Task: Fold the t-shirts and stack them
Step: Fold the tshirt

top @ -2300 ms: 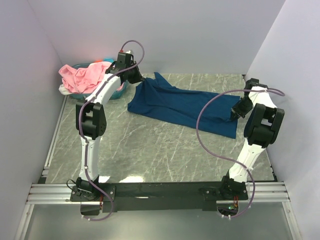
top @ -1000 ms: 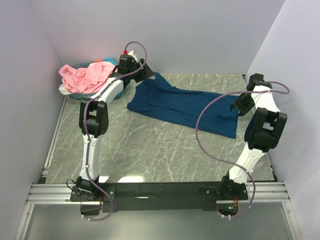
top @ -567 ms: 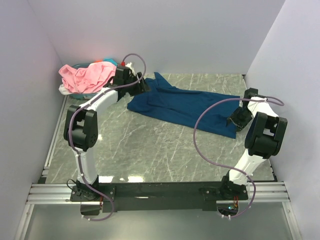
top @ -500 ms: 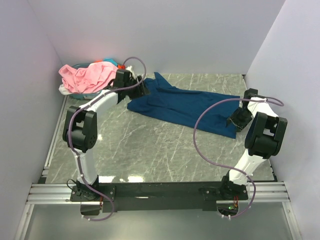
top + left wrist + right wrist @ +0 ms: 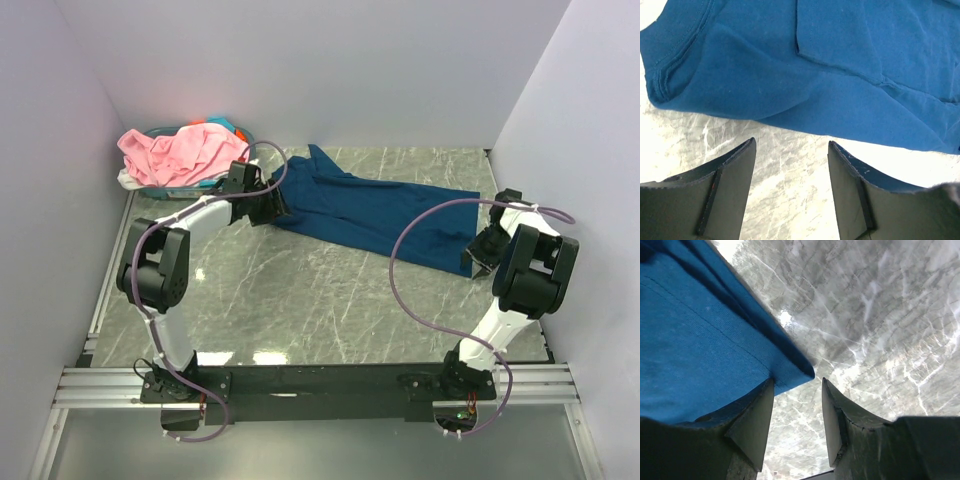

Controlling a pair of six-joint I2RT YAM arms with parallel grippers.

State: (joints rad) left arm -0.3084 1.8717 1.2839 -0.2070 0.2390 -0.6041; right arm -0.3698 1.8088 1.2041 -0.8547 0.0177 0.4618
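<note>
Blue t-shirt (image 5: 370,205): lying spread across the far half of the desk (image 5: 300,290), stretched from the back left down toward the right edge, rumpled, with creases and a folded flap across its left part
Shirt's left end: a rounded, stitched hem sits on the desk just ahead of the left gripper's fingertips, and in the left wrist view the cloth fills the whole upper part
Shirt's right end: the near right corner comes to a point right at the right gripper, and the cloth runs up against the inner side of one finger in the right wrist view
Left gripper (image 5: 790,145): down low at the shirt's left edge, jaws standing well apart, only bare marbled desk between them, nothing held
Right gripper (image 5: 797,382): low over the desk at the shirt's corner, jaws parted with stone showing in the gap, and the corner tip lies just beyond the gap, not pinched
Pink t-shirt (image 5: 175,152): heaped in the far left corner, draped over the basket (image 5: 235,128), well apart from the blue one
Pale cloth (image 5: 125,180): a bit of it peeks out under the pink heap on the left side
Basket: teal, mostly buried, only bits of its rim on show
Desk: grey marbled top, with pale walls on three sides
</note>
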